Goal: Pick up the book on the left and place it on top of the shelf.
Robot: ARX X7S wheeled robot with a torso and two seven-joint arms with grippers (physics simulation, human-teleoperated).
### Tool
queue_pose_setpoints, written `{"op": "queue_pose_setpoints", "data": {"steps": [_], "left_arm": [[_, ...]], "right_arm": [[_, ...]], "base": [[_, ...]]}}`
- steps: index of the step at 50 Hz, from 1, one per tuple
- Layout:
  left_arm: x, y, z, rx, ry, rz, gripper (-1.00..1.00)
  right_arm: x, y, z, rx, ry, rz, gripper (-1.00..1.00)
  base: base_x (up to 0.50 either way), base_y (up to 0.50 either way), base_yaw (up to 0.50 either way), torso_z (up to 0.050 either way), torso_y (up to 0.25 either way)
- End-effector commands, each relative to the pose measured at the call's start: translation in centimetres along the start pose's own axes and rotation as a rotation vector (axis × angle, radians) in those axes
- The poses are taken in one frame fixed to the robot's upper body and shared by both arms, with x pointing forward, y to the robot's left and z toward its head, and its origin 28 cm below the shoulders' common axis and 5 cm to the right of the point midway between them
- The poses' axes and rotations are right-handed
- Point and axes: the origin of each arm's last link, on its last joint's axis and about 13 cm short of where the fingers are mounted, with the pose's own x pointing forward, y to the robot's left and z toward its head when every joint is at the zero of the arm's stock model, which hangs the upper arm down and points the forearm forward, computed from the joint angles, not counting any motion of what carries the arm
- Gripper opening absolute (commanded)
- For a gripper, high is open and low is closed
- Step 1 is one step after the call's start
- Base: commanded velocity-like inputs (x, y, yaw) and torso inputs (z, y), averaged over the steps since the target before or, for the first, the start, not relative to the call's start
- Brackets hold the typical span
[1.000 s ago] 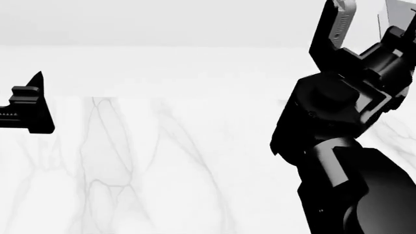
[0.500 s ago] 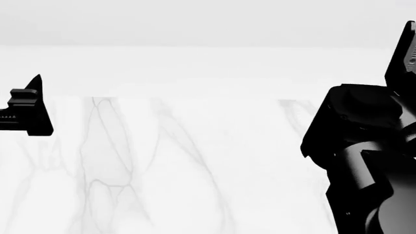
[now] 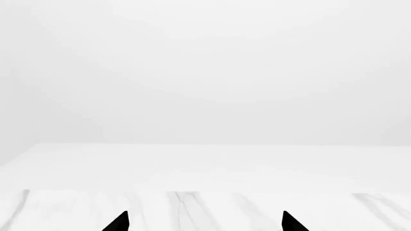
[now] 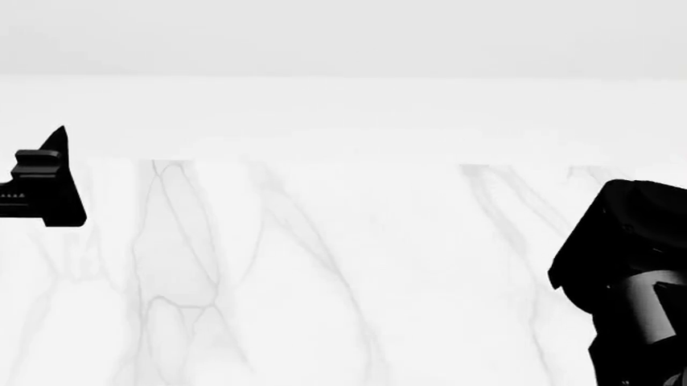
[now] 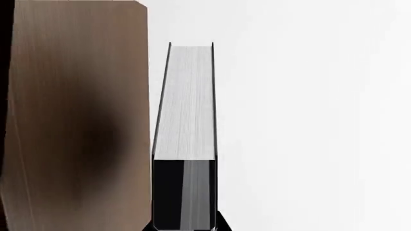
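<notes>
While carrying the book [image 5: 184, 115] beside the shelf [image 5: 77, 115], has dropped lower-right in the head view since earlier, right jaws gone from it. Cannot tell how the right jaws stand. Left gripper [image 3: 204, 222] spread wide, empty, barely shifted.

White marble tabletop [image 4: 322, 273] with faint grey veins, plain pale wall [image 4: 322, 36] behind, even light.
</notes>
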Motion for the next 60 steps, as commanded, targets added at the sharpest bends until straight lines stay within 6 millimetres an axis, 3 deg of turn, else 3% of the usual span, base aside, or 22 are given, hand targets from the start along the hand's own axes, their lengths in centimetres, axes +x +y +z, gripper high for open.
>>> {"op": "queue_pose_setpoints", "data": {"steps": [1,36,37,52,60], "left_arm": [[0.0,0.1,-0.2,-0.001,0.004,0.002,1.0],[-0.1,0.3,-0.6,-0.011,0.01,0.012,1.0],[-0.1,0.3,-0.6,-0.012,0.011,0.013,1.0],[-0.1,0.3,-0.6,-0.013,0.01,0.011,1.0],[0.0,0.3,-0.8,-0.015,0.012,0.011,1.0]], "right_arm": [[1.3,-0.7,-1.2,-0.081,0.093,-0.244,-1.0],[2.6,1.0,-2.0,-0.053,0.118,-0.194,-1.0],[2.6,1.0,-2.0,-0.052,0.118,-0.196,1.0],[2.5,0.8,-1.7,-0.045,0.095,-0.214,1.0],[1.0,0.9,0.3,0.045,-0.085,-0.104,1.0]], "base": [[0.0,0.0,0.0,0.0,0.0],[0.0,0.0,0.0,0.0,0.001],[0.0,0.0,0.0,0.0,0.0],[0.0,0.0,0.0,0.0,0.001],[0.0,0.0,0.0,0.0,0.0]]}}
